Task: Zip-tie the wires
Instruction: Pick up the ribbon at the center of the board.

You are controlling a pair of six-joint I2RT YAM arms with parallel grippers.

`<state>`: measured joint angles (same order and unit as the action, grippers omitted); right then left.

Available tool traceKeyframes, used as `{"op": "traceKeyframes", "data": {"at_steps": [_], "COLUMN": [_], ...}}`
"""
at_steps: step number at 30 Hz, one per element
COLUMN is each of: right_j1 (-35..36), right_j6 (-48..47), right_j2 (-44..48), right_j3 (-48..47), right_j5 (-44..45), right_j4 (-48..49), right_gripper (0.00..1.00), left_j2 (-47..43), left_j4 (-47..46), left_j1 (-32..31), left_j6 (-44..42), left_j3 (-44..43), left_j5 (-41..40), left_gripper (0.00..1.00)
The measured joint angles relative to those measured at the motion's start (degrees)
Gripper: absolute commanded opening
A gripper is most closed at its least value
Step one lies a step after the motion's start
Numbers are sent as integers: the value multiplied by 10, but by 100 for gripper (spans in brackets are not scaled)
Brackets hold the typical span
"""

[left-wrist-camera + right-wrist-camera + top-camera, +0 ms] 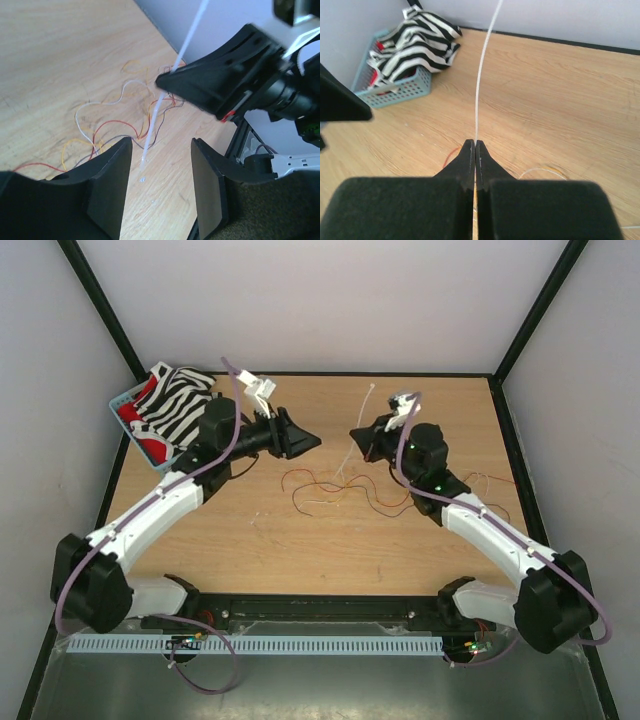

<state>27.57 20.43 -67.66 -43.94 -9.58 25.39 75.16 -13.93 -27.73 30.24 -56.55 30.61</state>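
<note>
— Grippers: how do they stand?

— The right gripper (475, 148) has its fingers pressed together on the zip tie (481, 75), pinching it near its middle, so about half of the strip rises above the tips, leaning a little. The left gripper (161, 149) is spread and grips nothing. Its tips face the right one across a small gap.

— Where is the strip over the bench (300, 550)?

— Above the middle, slightly toward the far edge. Its lower half hangs below the pinch. I cannot tell whether it touches the wood.

— And the wires (340, 490)?

— They lie loose on the bench in a curly red, orange and dark tangle at the middle, under and just nearer than both grippers.

— Anything else?

— A blue basket (122, 405) holding a striped cloth (175, 400) sits in the far left corner.
</note>
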Motion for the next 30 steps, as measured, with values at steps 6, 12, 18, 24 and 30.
{"op": "traceKeyframes", "data": {"at_steps": [6,12,18,24,30], "right_j1": [74,127,144,145,146], "right_j6": [-93,-136,-148,-149,-149], "right_j2": [0,-13,-16,-17,-17], "right_j3": [-24,-56,-58,-58,-58], "right_j5": [123,224,251,251,247], "right_j4": [-92,-141,-155,-155,-155], "right_gripper": [0,0,0,0,0], "left_j2": [-33,-24,13,54,85], "left_j4": [2,19,21,24,24], "left_j1": [-2,-6,-22,-47,-66], "left_j6": [-29,-51,-76,-97,-110], "left_j3": [-9,-25,-65,-101,-126], "left_j5": [-15,-38,-68,-87,-97], "left_gripper": [53,53,53,53,53]}}
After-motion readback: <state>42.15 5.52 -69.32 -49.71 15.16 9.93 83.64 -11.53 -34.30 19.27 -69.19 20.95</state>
